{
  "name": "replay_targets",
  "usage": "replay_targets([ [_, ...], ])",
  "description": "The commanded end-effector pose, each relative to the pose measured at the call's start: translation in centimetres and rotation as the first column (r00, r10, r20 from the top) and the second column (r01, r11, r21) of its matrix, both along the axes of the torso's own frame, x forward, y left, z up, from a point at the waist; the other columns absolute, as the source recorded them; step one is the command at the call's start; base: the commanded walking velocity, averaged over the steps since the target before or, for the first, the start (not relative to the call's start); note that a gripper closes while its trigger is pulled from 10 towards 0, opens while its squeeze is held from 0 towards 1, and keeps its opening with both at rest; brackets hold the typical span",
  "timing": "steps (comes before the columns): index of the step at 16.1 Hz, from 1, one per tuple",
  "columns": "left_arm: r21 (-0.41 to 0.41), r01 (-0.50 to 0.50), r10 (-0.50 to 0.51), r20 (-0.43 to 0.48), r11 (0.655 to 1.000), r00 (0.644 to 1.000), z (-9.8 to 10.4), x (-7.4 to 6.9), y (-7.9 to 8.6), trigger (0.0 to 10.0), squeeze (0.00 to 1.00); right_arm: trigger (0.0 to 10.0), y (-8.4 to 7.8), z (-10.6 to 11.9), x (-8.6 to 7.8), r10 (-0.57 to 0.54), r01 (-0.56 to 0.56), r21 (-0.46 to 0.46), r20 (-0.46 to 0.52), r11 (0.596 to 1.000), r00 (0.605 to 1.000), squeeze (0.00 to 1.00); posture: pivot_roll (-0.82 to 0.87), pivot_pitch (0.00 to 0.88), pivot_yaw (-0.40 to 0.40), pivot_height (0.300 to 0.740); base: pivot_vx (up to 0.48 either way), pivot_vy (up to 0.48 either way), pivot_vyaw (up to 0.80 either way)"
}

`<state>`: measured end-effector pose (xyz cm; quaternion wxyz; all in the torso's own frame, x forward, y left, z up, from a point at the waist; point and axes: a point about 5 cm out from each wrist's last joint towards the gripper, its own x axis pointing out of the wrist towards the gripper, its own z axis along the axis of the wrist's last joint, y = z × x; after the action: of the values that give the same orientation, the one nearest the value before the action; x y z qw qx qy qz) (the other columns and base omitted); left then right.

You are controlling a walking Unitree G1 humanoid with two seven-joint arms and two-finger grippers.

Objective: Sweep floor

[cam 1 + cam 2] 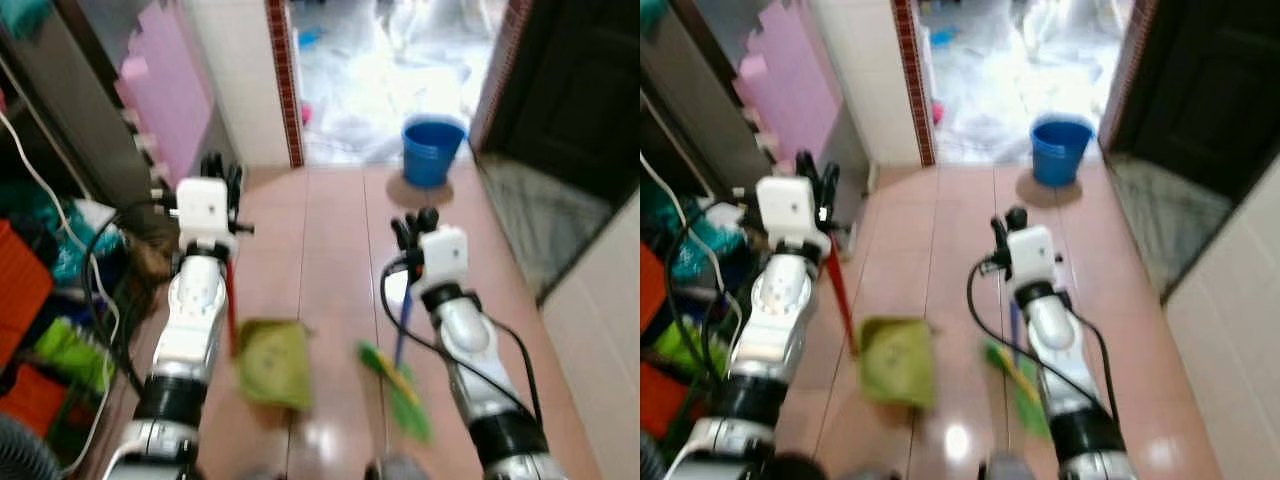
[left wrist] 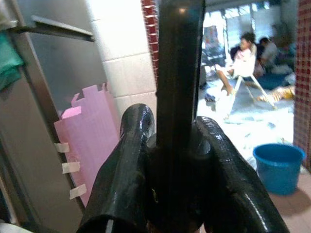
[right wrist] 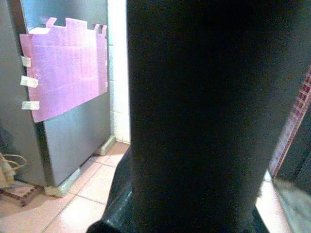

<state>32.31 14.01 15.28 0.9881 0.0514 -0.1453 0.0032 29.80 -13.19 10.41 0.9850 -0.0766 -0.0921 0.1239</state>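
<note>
My left gripper [image 1: 222, 175] is raised at the left and shut on a dark handle [image 2: 177, 73]. Its black fingers [image 2: 129, 165] wrap that handle on both sides. Below it a red stick [image 1: 231, 300] runs down to a green dustpan [image 1: 272, 362] hanging just over the tiled floor. My right gripper [image 1: 412, 228] is shut on the broom, whose blue handle [image 1: 402, 325] slants down to green bristles [image 1: 400, 390] near the floor, right of the dustpan. The broom's dark pole [image 3: 194, 111] looms close in the right wrist view.
A blue bucket [image 1: 433, 150] stands ahead in the bright doorway. A grey cabinet with a pink foam board [image 1: 165, 85] lines the left, with cables and clutter [image 1: 60, 300] below. A dark door [image 1: 580, 90] is at the right. A person sits on a chair [image 2: 240, 60] outside.
</note>
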Motion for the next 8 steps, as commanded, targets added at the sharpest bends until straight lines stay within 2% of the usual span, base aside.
replay_targets([
  [1, 0.016, -0.028, 0.026, 0.087, 0.999, 0.996, 1.91, 0.14, 0.93, 10.0, 0.00, 10.0, 1.26, 1.36, 0.27, 0.042, -0.043, 0.012, 0.062, 0.999, 0.997, 0.00, -0.10, 0.000, 0.090, 0.740, 0.446, 0.000, 0.00],
  [4, 0.019, -0.041, 0.039, 0.080, 0.999, 0.996, 1.93, 0.19, 1.17, 10.0, 0.00, 10.0, 1.28, 1.28, 0.20, 0.042, -0.043, 0.017, 0.058, 0.999, 0.997, 0.00, -0.10, 0.000, 0.091, 0.740, 0.435, 0.000, 0.00],
  [8, 0.024, -0.044, 0.042, 0.075, 0.999, 0.996, 1.92, 0.30, 1.22, 10.0, 0.00, 10.0, 1.45, 1.27, 0.23, 0.041, -0.043, 0.018, 0.058, 0.999, 0.997, 0.00, -0.10, 0.000, 0.094, 0.740, 0.395, 0.271, 0.00],
])
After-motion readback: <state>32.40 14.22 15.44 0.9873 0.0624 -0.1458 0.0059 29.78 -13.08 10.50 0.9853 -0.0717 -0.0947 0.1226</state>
